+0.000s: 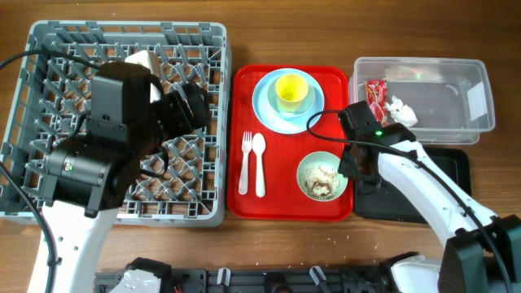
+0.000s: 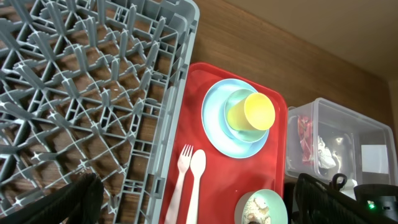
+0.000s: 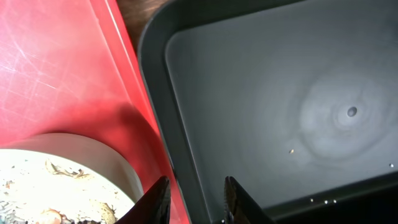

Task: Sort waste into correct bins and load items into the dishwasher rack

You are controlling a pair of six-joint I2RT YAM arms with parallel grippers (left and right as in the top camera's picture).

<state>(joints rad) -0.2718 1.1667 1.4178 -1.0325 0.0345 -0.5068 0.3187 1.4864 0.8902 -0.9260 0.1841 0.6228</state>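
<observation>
The grey dishwasher rack (image 1: 122, 31) fills the left side of the desk (image 1: 269, 32), and the left arm hangs above it with the left pincer (image 2: 198, 190) spread wide and holding nothing. Just beside the rack lies the red tray (image 1: 281, 207). At the tray's far end sits the pale blue plate (image 1: 262, 106), with the mint-green bowl (image 1: 310, 99) on it and the yellow cup (image 1: 291, 89) standing in that bowl. The white fork (image 1: 245, 163) and spoon (image 1: 259, 163) lie side by side on the tray's left half, handles toward the near edge. The pale bowl (image 1: 305, 167) rests in the near right corner of the tray, with whitish crumbs and beige chunks (image 1: 321, 181) inside it. To the right of the tray, at the far side, stands the clear tub (image 1: 456, 73), which holds the red-and-white wrapper (image 1: 375, 96) and the white tissue (image 1: 401, 111) at its left end. In front of the tub lies the black tray (image 1: 452, 163), close against the red tray's right edge. The right pincer (image 3: 196, 190) is low at the black tray's left wall, just beside the pale bowl, its fingers (image 3: 163, 193) a narrow gap apart. Whether they press on that wall I cannot tell. A few pale specks lie on the black tray's floor.
</observation>
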